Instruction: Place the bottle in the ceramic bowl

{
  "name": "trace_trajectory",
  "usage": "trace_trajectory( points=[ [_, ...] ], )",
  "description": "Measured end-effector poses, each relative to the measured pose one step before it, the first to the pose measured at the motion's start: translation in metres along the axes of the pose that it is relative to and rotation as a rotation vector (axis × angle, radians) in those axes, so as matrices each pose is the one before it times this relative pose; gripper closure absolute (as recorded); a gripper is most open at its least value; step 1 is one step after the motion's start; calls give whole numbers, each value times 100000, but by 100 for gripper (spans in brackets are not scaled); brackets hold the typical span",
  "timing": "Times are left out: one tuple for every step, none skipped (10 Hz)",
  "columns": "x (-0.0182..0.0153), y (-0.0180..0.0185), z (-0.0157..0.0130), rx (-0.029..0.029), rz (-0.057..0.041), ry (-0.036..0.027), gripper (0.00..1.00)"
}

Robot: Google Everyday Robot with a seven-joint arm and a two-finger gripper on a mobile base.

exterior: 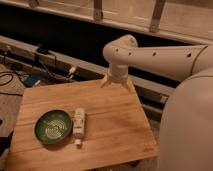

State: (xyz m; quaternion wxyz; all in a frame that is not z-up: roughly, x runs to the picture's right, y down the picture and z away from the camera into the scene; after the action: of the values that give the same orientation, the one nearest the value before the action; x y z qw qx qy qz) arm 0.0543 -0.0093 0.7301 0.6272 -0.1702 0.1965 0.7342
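The slim white bottle (79,123) lies flat on the wooden table (112,117), its small cap pointing toward the front edge. Just left of it, almost touching, sits the round green ceramic bowl (53,126) with pale rings inside and nothing in it. My gripper (116,84) hangs from the white arm (160,57) over the table's far edge, well behind and to the right of the bottle. Its two fingers are spread open with nothing between them.
The robot's large white body (187,125) fills the right side beside the table. Cables and plugs (30,75) lie on the floor at the left. A dark ledge with a metal rail (95,22) runs behind the table.
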Motion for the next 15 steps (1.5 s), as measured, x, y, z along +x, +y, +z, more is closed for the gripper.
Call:
trace_trajectory(
  points=[
    [-180,1184,-480,-764,547,-1423,20],
    [-13,1632,-70,-687,504,-1746,20],
    [331,1865,379,-622,1198,-1645,20],
    [1100,2020,995,-499,923,-1134,20],
    [1209,1177,1058,941,-359,-667,20],
    [1000,897,1171,1233,-1239,268,20],
    [909,642,963,1739,-2072,1106,20],
    [536,414,562,1124,-1566,815,20],
    [0,-149,-11,348,104,88,20],
    [-49,-373,6,503,440,89,20],
    [43,127,11,-98,-174,50,20],
    [-5,219,-31,-279,-380,-23,20],
    [1,88,100,-325,-1174,711,20],
    [461,453,757,68,-5171,2175,20],
    [609,911,1135,-1037,-3881,2121,20]
  ],
)
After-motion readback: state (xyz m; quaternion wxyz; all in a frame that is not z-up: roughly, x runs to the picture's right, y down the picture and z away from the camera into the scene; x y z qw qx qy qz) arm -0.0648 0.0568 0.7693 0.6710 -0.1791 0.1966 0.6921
